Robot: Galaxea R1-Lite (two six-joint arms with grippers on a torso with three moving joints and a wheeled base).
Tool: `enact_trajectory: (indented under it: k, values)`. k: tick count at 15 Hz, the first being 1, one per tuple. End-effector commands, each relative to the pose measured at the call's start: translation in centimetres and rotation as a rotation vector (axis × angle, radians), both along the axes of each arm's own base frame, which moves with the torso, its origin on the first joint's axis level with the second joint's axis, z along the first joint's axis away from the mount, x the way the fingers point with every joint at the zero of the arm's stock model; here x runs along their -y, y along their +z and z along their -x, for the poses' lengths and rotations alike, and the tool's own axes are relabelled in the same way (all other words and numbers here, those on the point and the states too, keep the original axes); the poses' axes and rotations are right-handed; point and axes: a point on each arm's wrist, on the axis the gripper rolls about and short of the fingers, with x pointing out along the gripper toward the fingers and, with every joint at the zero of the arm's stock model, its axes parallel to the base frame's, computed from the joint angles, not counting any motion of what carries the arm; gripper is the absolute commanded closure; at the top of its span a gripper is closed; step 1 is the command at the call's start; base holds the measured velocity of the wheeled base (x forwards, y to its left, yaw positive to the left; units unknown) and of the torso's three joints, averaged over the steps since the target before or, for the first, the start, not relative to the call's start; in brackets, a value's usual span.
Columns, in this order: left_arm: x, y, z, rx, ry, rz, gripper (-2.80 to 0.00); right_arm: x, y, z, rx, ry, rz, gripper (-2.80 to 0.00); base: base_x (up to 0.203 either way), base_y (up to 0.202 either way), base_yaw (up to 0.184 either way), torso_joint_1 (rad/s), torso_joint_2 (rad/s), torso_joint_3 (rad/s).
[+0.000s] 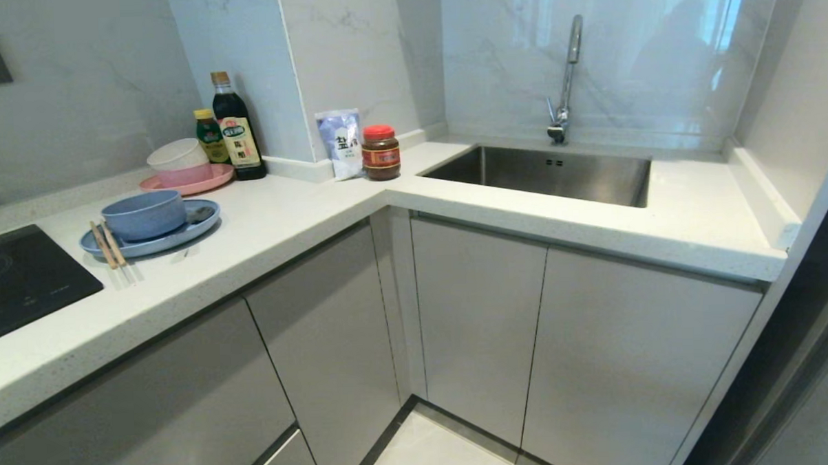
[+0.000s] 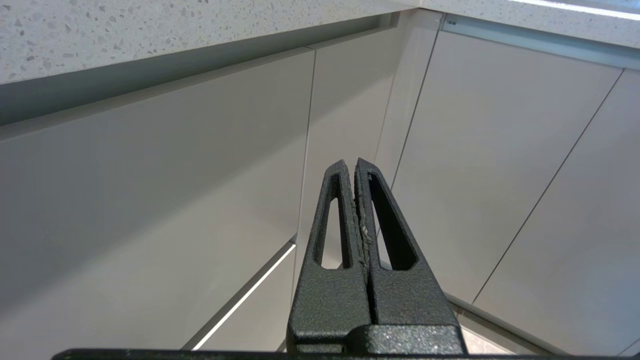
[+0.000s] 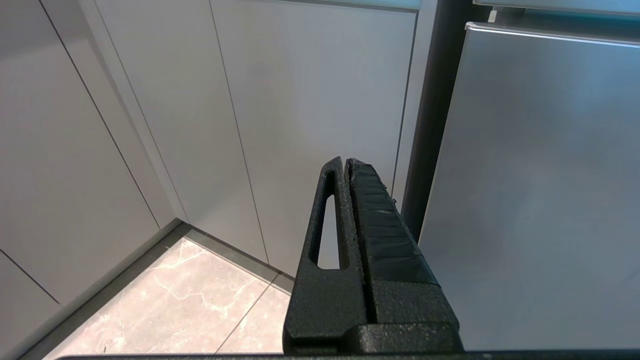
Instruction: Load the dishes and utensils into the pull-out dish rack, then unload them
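Both arms hung low by the cabinet fronts (image 2: 150,190): left gripper (image 2: 356,167) w/ fingers pressed together, empty; right gripper (image 3: 347,165) likewise together, empty. Up on the countertop (image 1: 303,222), near its left front edge beside the cooktop (image 1: 16,277), chopsticks (image 1: 108,244) leaned on the blue plate (image 1: 200,223), blue-grey bowl (image 1: 143,214) sat on it; prob. the spoon (image 1: 203,214) lay there too. Pink plate (image 1: 192,180) farther back.

Head cam looks down on counter (image 1: 283,223); both wrist cams face cabinet fronts (image 2: 150,175).
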Motion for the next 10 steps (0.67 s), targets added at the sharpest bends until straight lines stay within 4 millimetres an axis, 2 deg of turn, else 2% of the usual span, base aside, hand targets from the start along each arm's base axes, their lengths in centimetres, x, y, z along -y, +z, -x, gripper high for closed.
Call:
enact_trajectory:
  k: [1, 10]
  values:
    - [0.0, -0.72, -0.22, -0.027, 0.001, 0.001, 0.0, 0.0, -0.04, 0.01, 0.001, 0.0, 0.0, 0.0, 0.0, 0.0, 0.0, 0.0, 0.0, 0.0]
    - [0.0, -0.72, -0.22, -0.027, 0.001, 0.001, 0.0, 0.0, -0.04, 0.01, 0.001, 0.0, 0.0, 0.0, 0.0, 0.0, 0.0, 0.0, 0.0, 0.0]
